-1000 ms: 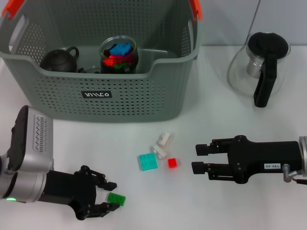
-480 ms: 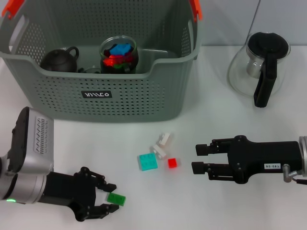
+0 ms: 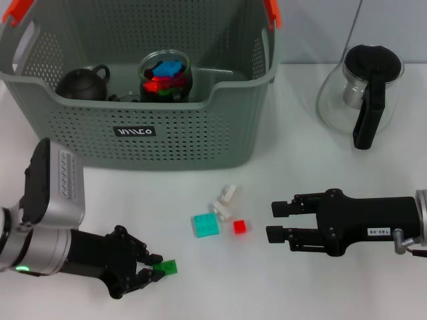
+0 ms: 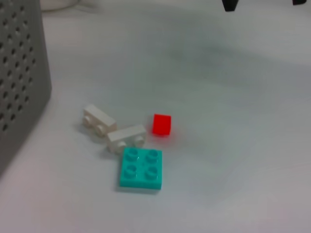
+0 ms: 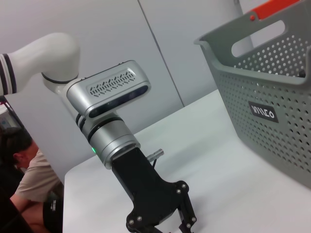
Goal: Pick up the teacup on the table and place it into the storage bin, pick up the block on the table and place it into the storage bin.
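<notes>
A white table (image 3: 307,180) is seen w/ the storage bin (image 3: 143,127) set at its far left; inside the bin a dark teapot (image 3: 83,82) and a glass cup (image 3: 165,75) filled w/ coloured blocks are held. A glass teapot (image 3: 361,90) w/ black lid is placed at the far right, well apart from the bin. Near the table's middle, 1 teal block (image 3: 205,225), 1 red block (image 3: 240,227) and 2 white blocks (image 3: 225,202) are clustered close together. The left gripper (image 3: 155,268) is held low at the near left, its jaws pinched on a green block (image 3: 165,267). The right gripper (image 3: 279,221) is parked just right of the red block, jaws spread, nothing between them.
</notes>
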Tool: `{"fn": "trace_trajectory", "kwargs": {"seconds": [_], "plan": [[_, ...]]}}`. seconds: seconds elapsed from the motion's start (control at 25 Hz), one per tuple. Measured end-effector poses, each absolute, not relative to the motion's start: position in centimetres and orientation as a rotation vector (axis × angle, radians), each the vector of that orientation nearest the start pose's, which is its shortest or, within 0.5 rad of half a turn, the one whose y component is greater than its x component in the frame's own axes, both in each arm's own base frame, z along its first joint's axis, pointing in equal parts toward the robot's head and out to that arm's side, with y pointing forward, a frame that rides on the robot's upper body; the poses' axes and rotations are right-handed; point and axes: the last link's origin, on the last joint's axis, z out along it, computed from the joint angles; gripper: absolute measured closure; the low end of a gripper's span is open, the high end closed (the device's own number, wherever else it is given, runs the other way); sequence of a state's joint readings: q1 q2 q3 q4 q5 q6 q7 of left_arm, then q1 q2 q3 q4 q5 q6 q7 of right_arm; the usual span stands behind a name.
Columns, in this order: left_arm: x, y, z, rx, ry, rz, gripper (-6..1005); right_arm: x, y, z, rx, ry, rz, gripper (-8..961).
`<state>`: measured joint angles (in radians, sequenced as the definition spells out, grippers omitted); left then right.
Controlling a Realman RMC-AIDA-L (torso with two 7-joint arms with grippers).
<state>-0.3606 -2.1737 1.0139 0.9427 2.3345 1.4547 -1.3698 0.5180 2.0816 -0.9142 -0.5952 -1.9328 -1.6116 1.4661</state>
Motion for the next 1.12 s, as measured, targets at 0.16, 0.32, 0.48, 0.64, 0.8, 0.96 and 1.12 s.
{"fn": "trace_trajectory", "kwargs": {"seconds": [0.16,0.32,0.48,0.64,0.8,0.96,1.12], "plan": [[-28.9,28.5,-3.4,-2.971,-0.385,0.004,820,24.8,30.2,-3.5,-2.950,0.755,0.718,376],[-28.3,28.4,-1.1,-2.964,-0.409,-0.100,820,24.8,30.3,-3.5,-2.951,0.752,0.718,376],[-27.3,28.2,2.1,-2.977,-0.417,-0.313,820,24.7,30.3,-3.5,-2.952,0.749,0.718,376],[-25.7,28.4,5.1,-2.944,-0.374,-0.587,819,24.6,30.4,-3.6,-2.952,0.747,0.718,376],[-23.8,29.5,7.4,-2.855,-0.365,-0.791,819,24.6,30.4,-3.6,-2.949,0.747,0.719,376],[-21.7,31.8,10.1,-2.718,-0.449,-0.983,819,24.6,30.4,-3.6,-2.945,0.748,0.721,376],[-20.2,35.2,12.6,-2.557,-0.628,-1.071,820,24.6,30.4,-3.7,-2.948,0.737,0.721,376]]}}
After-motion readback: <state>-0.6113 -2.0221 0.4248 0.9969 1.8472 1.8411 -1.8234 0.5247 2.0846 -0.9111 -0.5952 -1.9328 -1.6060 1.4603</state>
